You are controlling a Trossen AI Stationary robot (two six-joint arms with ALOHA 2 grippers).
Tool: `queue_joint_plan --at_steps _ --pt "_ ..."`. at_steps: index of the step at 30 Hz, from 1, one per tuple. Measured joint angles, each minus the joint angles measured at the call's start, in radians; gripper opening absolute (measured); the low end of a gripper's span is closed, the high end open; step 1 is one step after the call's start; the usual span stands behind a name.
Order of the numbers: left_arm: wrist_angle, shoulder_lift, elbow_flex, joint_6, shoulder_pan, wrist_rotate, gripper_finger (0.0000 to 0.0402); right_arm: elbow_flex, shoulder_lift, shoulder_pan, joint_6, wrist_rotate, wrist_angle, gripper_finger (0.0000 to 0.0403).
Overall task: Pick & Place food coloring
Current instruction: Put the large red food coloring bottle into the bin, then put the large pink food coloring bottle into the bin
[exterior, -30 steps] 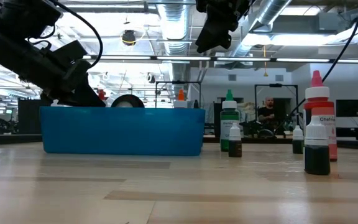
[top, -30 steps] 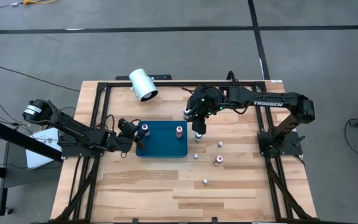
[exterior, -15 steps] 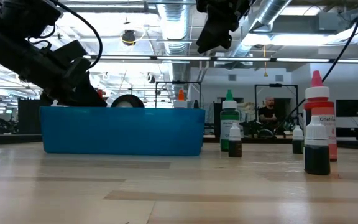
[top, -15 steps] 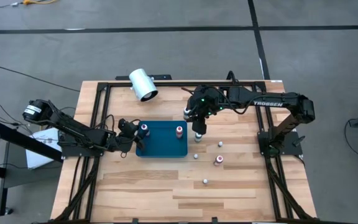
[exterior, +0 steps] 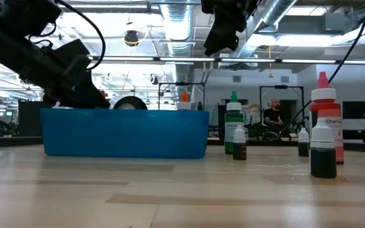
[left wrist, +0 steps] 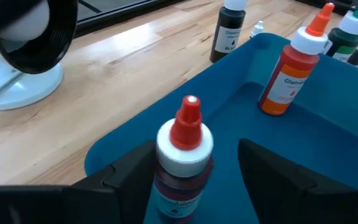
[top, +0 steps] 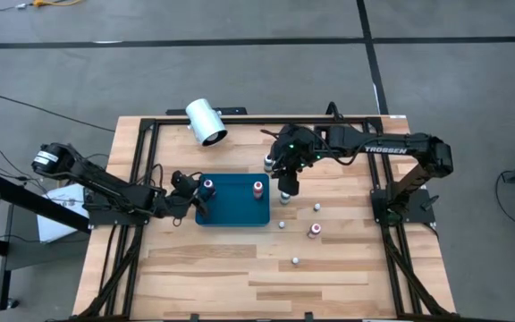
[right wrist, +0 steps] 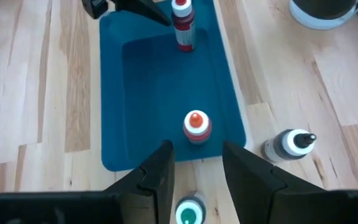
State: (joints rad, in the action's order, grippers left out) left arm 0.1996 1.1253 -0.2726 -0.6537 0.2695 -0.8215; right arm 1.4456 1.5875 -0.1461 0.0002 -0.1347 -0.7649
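A red-topped food coloring bottle (left wrist: 185,149) stands upright on its base at the left end of the teal tray (top: 235,211). My left gripper (left wrist: 194,171) is open, with one finger on either side of this bottle; I see a clear gap at one finger and cannot tell at the other. An orange-topped bottle (right wrist: 196,127) stands near the tray's right end. My right gripper (right wrist: 194,165) hangs open and high above the tray's right edge, over a green-topped bottle (right wrist: 189,213). It holds nothing.
A large white cylinder (top: 206,122) lies at the far left of the table. A black bottle (top: 267,163) stands just beyond the tray. More small bottles (top: 314,230) (top: 316,207) (top: 282,224) (top: 295,261) stand on the wood right of and nearer than the tray.
My left gripper's fingers have spread apart around the red-topped bottle. The bottle stays upright in the tray.
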Motion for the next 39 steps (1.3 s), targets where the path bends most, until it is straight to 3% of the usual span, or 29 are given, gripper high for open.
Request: queue_joint_plan --at_steps 14,26,32,39 --pt "-0.085 -0.168 0.001 0.077 0.000 -0.039 0.0220 0.000 0.000 0.022 0.000 0.002 -0.011 0.0123" --pt "-0.081 -0.485 0.001 0.219 0.000 0.017 0.0220 -0.001 -0.016 0.017 0.013 0.082 -0.199 0.0123" --pt "-0.089 -0.620 0.001 0.232 0.000 0.058 0.0220 -0.001 -0.095 0.037 0.057 0.137 -0.267 0.0123" --pt "-0.096 -0.675 0.001 0.283 0.000 0.054 0.0220 -0.078 -0.251 0.122 0.179 0.268 -0.274 0.0123"
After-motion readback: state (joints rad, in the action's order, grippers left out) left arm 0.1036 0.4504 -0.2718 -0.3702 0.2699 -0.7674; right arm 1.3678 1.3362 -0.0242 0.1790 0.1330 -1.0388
